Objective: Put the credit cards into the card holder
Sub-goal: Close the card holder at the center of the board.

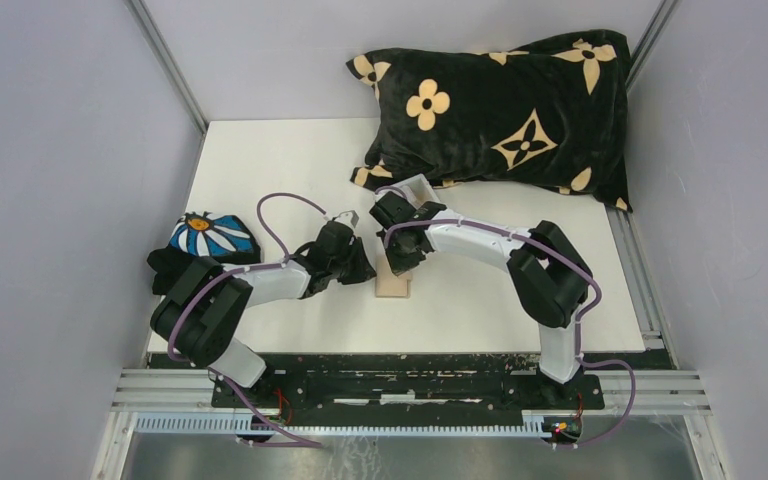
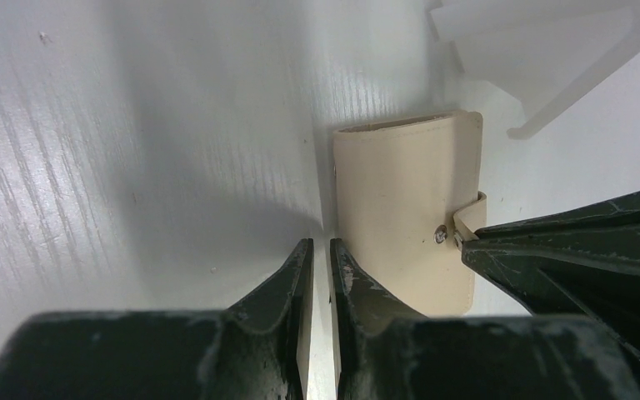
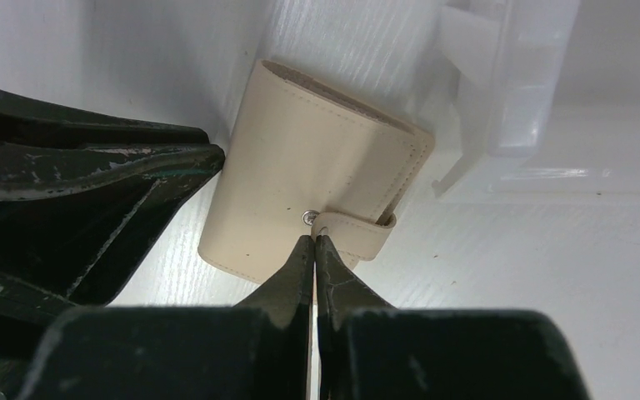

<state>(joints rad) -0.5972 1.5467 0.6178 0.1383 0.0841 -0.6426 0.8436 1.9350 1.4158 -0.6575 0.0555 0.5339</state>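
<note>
Left arm: stretched low over the bench [image 1: 260, 170] from its base toward the middle. My left pincer [image 2: 321, 243] rests at the left edge of the card holder [image 2: 400, 208], fingers drawn almost together, only a thin slit between them.

Right arm: elbow raised, forearm reaching back left and down. My right pincer [image 3: 312, 239] is pressed together, its tips touching the end of the snap tab [image 3: 358, 229], just beside the metal stud [image 3: 306, 218].

Containers:
- Card holder, tan, folded shut, flat on the bench between the two pincers, its tab wrapped round its right edge in the left wrist view.
- Clear plastic box [image 3: 508, 83], just beyond the holder. I cannot make out any contents.

Other items: blue and white flowered cloth [image 1: 212, 236] at the bench's left edge; black flowered pillow [image 1: 500, 100] at the far right corner.

Hard to tell:
- A pale sliver shows in the left pincer's slit; I cannot tell what it is.
- Whether the right tips grip the tab or only touch it.
- The holder's inside is hidden
</note>
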